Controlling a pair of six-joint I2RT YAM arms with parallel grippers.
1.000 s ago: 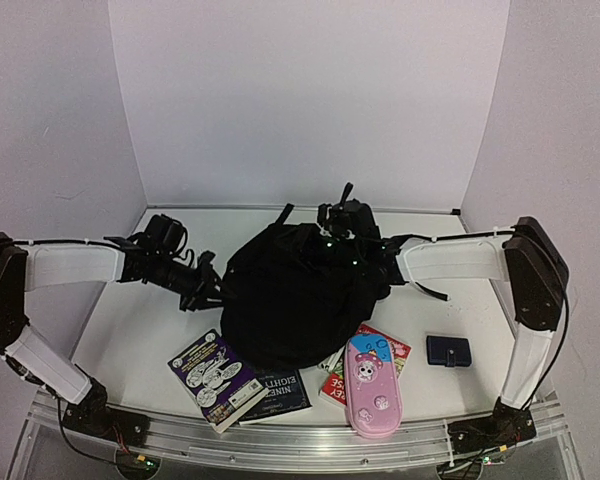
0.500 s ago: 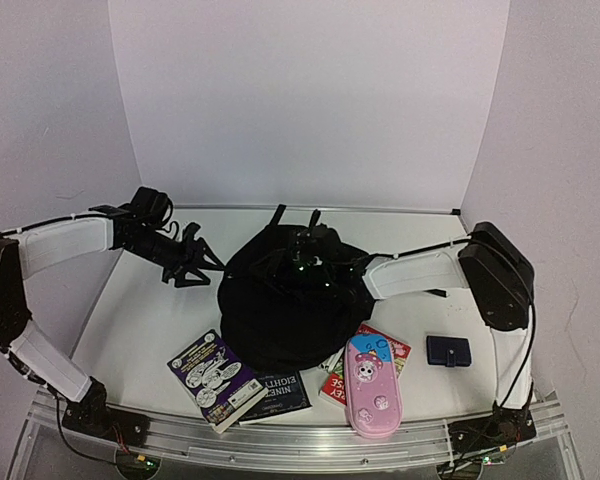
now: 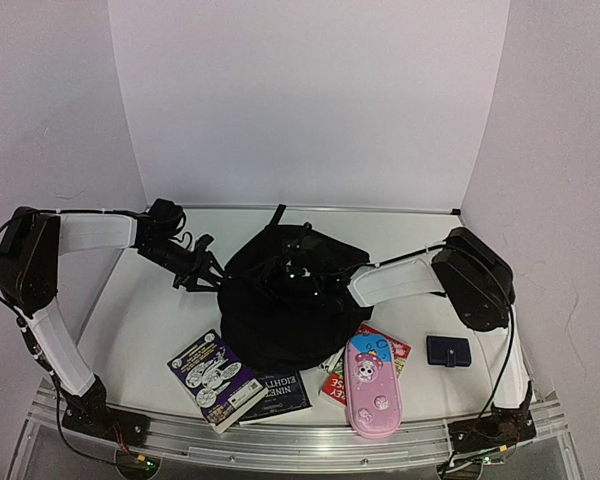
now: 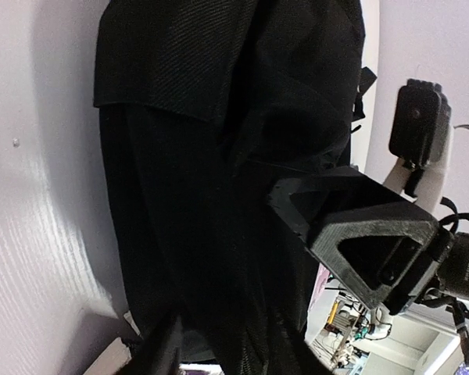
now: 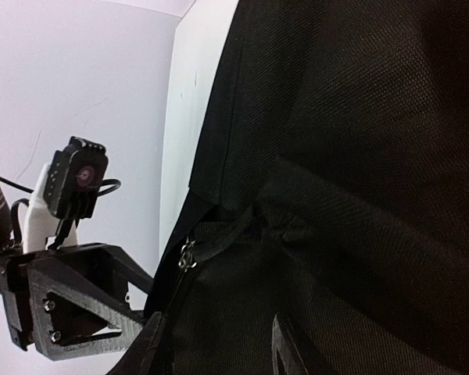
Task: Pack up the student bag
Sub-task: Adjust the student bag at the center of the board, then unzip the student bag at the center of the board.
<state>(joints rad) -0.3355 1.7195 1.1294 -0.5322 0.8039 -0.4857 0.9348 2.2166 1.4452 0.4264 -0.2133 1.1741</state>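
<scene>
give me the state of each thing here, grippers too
backpack, slumped in a heap, open or zipped unclear
books, closed, lying flat in front of the backpack
pencil case, closed, resting partly on one of the books
wallet, closed, lying flat by itself
left gripper, at the backpack's left edge, open or shut unclear
right gripper, over the backpack's top, open or shut unclear

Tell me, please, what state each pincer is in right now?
Left pincer: fingers astride black backpack fabric; grip cannot be told.
Right pincer: against the backpack; cannot be told.
</scene>
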